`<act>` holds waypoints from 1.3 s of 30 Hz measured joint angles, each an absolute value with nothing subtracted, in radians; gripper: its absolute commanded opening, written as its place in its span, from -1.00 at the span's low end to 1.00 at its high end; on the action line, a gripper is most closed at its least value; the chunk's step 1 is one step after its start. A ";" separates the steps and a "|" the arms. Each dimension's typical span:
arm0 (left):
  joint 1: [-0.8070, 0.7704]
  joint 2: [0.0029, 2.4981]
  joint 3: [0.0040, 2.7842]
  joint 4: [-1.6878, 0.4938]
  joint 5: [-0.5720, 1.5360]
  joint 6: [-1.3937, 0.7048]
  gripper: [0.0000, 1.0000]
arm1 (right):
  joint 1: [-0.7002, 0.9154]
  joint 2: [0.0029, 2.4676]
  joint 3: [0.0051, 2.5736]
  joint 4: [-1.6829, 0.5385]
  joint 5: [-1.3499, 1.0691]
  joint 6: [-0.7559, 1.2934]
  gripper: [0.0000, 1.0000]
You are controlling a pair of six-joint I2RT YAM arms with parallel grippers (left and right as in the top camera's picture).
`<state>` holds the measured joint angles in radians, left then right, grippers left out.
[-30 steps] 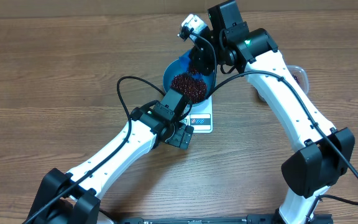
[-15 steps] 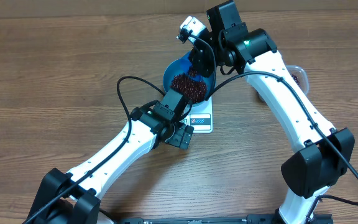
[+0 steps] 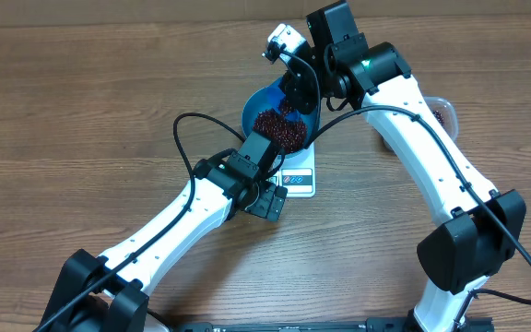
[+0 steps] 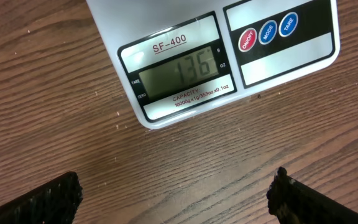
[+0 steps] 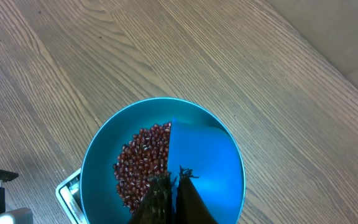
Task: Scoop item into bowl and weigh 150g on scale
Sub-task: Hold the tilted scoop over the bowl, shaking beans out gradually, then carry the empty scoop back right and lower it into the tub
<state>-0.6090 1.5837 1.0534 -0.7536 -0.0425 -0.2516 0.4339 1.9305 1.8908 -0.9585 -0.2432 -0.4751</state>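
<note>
Bowl (image 5: 98, 155): round, deep, smooth blue; on scale.
Beans (image 5: 142, 163): tiny red-brown grains heaped inside bowl.
Scale (image 4: 229, 59): flat white square; display 136.
Right gripper (image 5: 173, 186): clamped on blue scoop (image 5: 204, 155) above bowl.
Left gripper (image 4: 173, 202): fingers wide apart over grained wood table (image 4: 73, 143).

Wooden table (image 3: 81, 92); clear tub (image 3: 446, 107) at right, partly hidden; blue scoop (image 5: 201, 162).

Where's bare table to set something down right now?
Free: wood left of the bowl, beyond the left arm; also the wedge between both arms, near side of the scale. Crowded: around bowl and scale, plus the tub behind the right arm.
</note>
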 measured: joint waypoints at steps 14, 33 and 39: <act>-0.609 1.584 1.053 -0.754 -0.043 -0.252 0.99 | 0.435 1.930 1.891 -0.958 -0.243 -0.475 -0.93; -0.609 1.584 1.053 -0.754 -0.043 -0.252 0.99 | 0.553 1.880 1.898 -0.957 0.024 -0.524 -0.93; -0.609 1.584 1.053 -0.754 -0.043 -0.252 0.99 | 0.550 1.873 1.900 -0.944 0.054 -0.524 -0.93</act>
